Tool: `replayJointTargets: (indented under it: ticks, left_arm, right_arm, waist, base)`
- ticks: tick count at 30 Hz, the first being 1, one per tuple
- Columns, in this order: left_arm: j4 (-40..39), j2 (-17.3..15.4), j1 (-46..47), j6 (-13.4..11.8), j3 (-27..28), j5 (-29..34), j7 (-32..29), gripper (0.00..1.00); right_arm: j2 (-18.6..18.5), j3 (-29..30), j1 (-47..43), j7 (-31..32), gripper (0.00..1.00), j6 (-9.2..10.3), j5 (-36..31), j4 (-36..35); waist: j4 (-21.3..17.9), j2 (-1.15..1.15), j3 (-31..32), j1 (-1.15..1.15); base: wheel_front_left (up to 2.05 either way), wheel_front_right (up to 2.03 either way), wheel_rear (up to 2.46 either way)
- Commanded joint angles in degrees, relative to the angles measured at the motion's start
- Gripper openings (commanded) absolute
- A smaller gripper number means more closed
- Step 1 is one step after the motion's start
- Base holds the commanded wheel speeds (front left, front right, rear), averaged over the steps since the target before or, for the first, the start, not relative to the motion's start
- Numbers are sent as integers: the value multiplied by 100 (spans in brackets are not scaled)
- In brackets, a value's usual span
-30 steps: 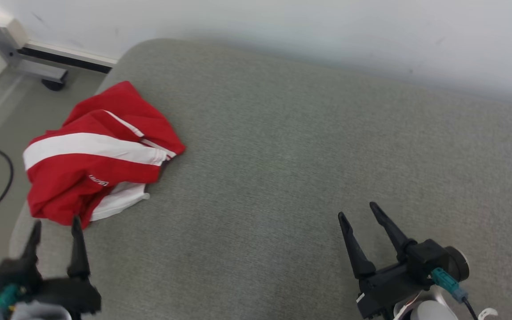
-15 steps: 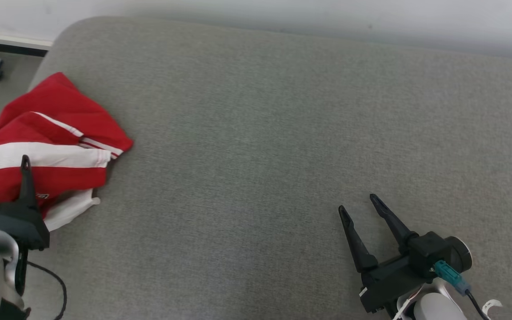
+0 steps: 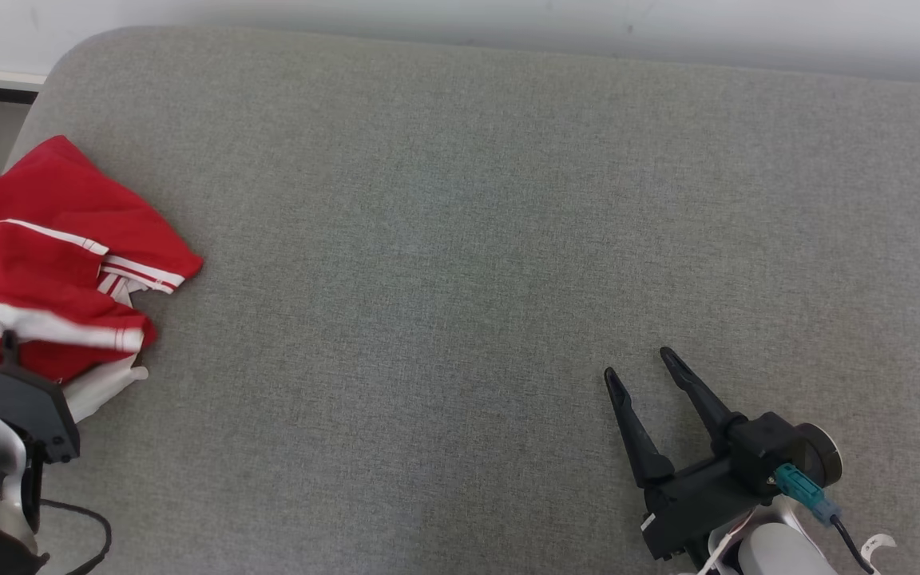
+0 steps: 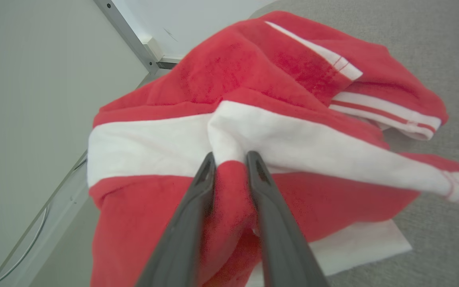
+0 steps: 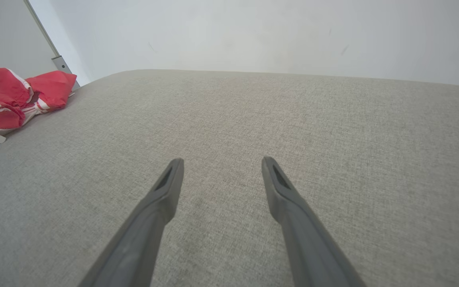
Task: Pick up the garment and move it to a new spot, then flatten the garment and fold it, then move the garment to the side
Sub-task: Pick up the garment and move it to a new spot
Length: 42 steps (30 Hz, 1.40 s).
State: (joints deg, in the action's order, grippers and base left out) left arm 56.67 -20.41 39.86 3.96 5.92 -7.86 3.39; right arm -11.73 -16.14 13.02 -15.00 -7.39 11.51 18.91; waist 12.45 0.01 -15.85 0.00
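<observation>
Garment [image 3: 53,208] bunched at the cushion's [image 3: 460,200] left edge, left hand [image 4: 231,159] pinching a fold. Right hand [image 3: 634,361] spread open, wide cushion around it.

Red garment [image 3: 61,200] with wide and thin white stripes. All crumpled in a lumpy heap. One red and white fold bunched up between the two fingers of the left gripper [image 4: 231,156]. Far off to the left of the right gripper [image 3: 637,362].

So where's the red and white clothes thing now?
The red and white garment lies crumpled at the left edge of the grey cushion in the head view, with the left gripper pinching a fold.
</observation>
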Motion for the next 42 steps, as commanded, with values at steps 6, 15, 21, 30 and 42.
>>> replayJointTargets:
  ticks: [6,15,21,30,42]
  left_arm:
    - [123,12,3,-9,39,-164,39,0]
    - [-312,4,483,264,-315,-172,279,0]
    - [-626,525,682,354,-960,-532,454,0]
    - [-1110,1599,46,345,-2503,-1876,747,0]
    - [-1477,1746,-66,166,-4315,-3537,1137,0]
  right_arm:
    - [73,-29,37,-27,100,-19,79,40]
    - [307,59,-114,-27,100,-19,138,80]
    - [502,27,-153,-27,100,-19,196,161]
    - [645,144,-276,-20,100,-19,271,300]
    - [678,79,-251,-16,100,-19,333,376]
  waist:
    - [-30,-1,125,0]
    - [-143,-1,481,0]
    - [-392,-1,753,0]
    - [-1064,-1,965,0]
    - [-2208,-1,963,0]
  base:
    - [0,0,0]
    - [0,0,0]
    - [0,0,0]
    - [0,0,0]
    - [0,0,0]
